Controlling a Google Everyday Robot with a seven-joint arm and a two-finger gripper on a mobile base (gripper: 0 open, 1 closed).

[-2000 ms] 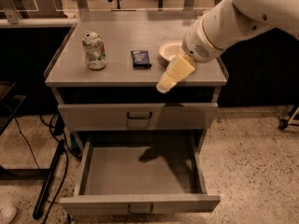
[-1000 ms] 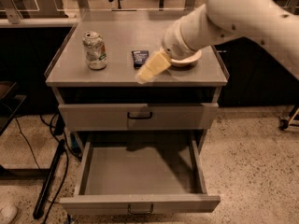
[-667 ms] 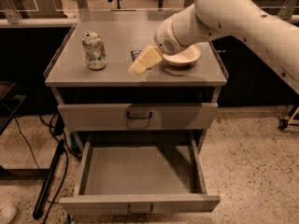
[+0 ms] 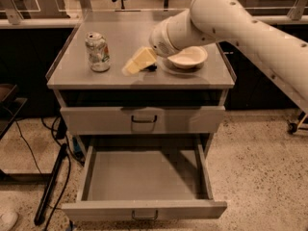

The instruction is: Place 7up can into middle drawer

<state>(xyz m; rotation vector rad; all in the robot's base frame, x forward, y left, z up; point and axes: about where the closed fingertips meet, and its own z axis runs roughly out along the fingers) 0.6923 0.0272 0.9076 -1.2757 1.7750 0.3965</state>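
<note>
Since the 7up can [image 4: 97, 51] stands upright on the cabinet top [image 4: 72, 76], at about nine o'clock from the gripper [image 4: 139, 60] and near it but apart, I judge the reach to be the step in hand; whether the claw is open or closed cannot be told. A good approach would travel toward nine o'clock, meet the can at mid-body, and squeeze gently, since its dented wall may slip. The middle drawer [image 4: 144, 210] lies open at six o'clock.
</note>
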